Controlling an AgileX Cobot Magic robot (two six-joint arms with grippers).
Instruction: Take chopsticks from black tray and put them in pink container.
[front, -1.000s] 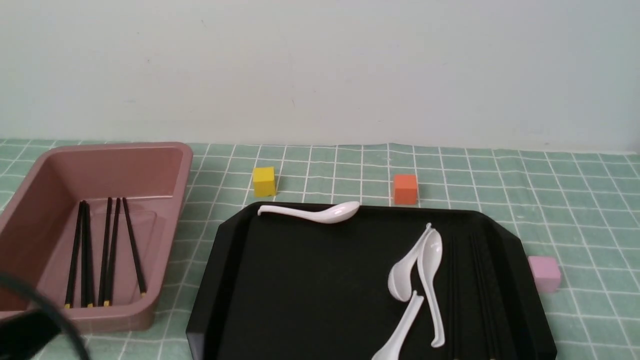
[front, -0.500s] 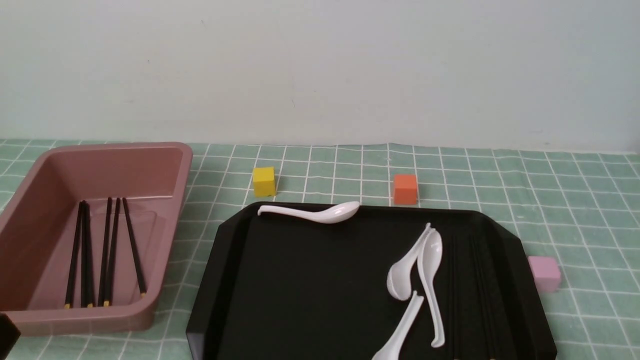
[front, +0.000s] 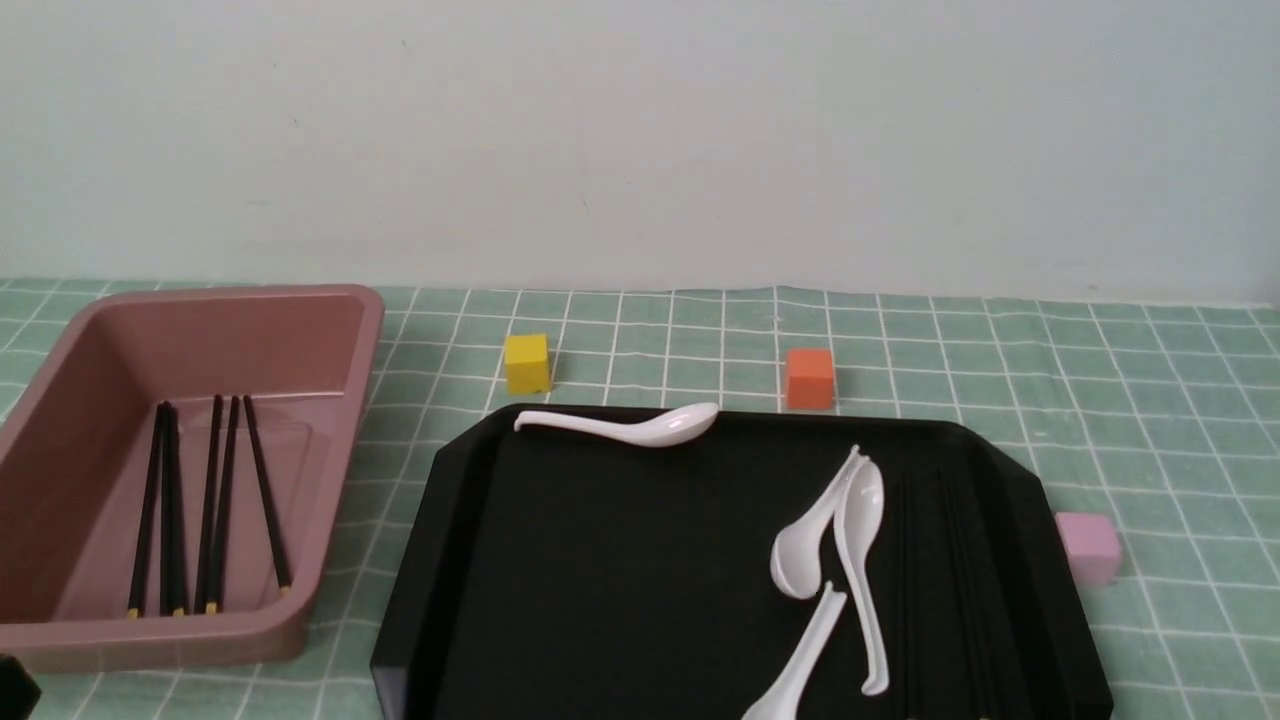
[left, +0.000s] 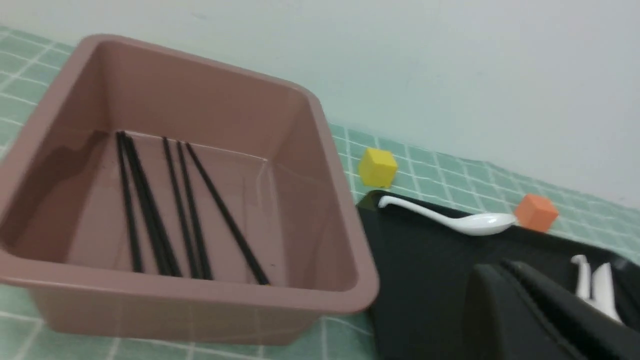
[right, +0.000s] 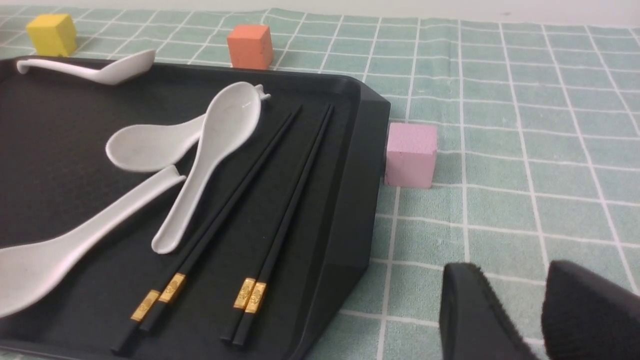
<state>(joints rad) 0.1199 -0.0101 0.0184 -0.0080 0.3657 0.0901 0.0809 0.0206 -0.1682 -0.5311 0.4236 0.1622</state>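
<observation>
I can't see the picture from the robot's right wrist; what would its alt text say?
Four black chopsticks with gold bands lie in two pairs in a black tray, beside white spoons. A pink cube sits outside; the right gripper is open.

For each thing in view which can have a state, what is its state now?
Pink container: upright, uncovered, holding chopsticks.
Chopsticks in the container: lying on its floor.
Black tray: flat, holding spoons and chopsticks.
Chopsticks in the tray: lying in two pairs.
White spoons: four, lying in the tray.
Left pincer: shut.
Right pincer: open, nothing between its fingers.
</observation>
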